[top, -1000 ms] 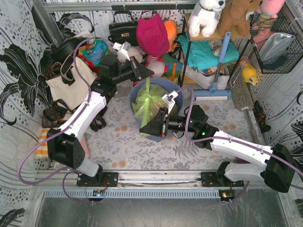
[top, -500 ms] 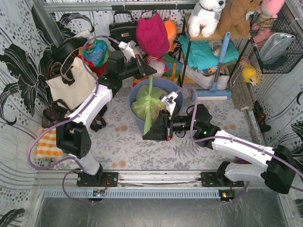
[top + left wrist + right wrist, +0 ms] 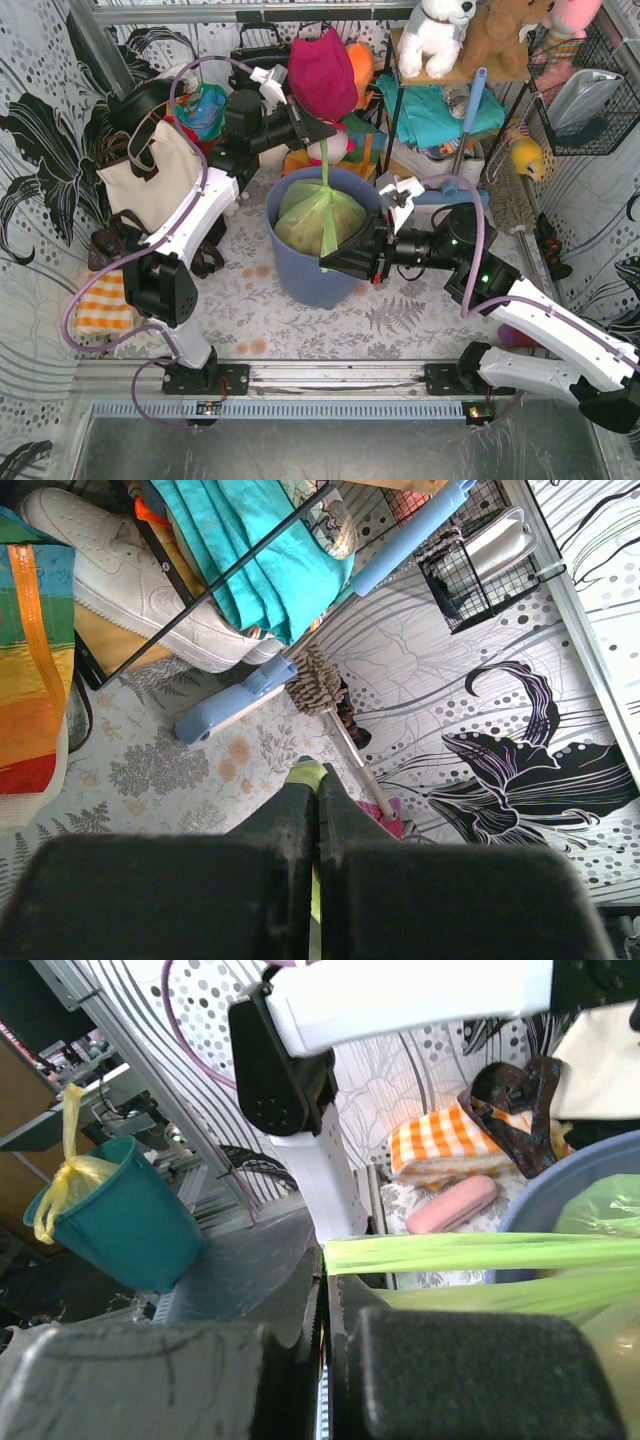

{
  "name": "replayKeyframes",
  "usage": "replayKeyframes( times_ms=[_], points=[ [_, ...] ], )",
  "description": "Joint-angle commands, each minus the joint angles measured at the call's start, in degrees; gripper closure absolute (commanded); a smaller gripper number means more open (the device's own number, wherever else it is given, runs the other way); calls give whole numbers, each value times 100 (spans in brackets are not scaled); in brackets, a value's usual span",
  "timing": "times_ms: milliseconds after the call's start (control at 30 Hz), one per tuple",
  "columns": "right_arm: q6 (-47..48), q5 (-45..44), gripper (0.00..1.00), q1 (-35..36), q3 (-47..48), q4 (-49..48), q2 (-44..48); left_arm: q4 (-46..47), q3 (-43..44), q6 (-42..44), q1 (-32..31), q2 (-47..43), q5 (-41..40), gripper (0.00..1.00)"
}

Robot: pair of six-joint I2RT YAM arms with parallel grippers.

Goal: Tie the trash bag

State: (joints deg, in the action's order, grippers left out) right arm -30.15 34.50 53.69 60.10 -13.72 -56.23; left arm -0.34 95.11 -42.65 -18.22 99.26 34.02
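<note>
The trash bag (image 3: 318,218), thin light-green plastic, sits bunched inside the blue-grey round bin (image 3: 298,278). Two twisted strips of its top are pulled apart in a line. One strip runs away from me to my left gripper (image 3: 327,134), which is shut on its end beyond the bin's far rim. In the left wrist view a bit of green plastic (image 3: 306,774) pokes out of the shut left gripper (image 3: 318,782). The other strip (image 3: 480,1252) runs over the bin's near side to my right gripper (image 3: 327,265), which is shut on it; the right wrist view shows that gripper (image 3: 326,1262) pinching the strip's end.
A cream tote bag (image 3: 150,182) stands left of the bin. Behind it are a black handbag (image 3: 258,62), a wire rack with teal cloth (image 3: 438,108) and a blue mop handle (image 3: 466,128). An orange checked cloth (image 3: 92,306) and a pink case (image 3: 450,1203) lie on the floor.
The left gripper has drawn its strip farther back and higher. The right gripper has shifted right with the other strip. The bag now sits more squarely in the bin.
</note>
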Motion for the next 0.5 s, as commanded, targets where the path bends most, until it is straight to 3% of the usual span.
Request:
replayKeyframes(
  times_ms=[0, 233, 467],
  points=[
    [10, 500, 100, 172, -475, 128, 256, 521, -103, 302, 216, 164, -775, 96],
    [-1289, 1493, 100, 174, -1823, -1399, -57, 440, -420, 495, 418, 406, -987, 96],
    [-1634, 2093, 100, 171, -1537, -1823, -227, 68, -230, 660, 535, 592, -1204, 96]
  ],
)
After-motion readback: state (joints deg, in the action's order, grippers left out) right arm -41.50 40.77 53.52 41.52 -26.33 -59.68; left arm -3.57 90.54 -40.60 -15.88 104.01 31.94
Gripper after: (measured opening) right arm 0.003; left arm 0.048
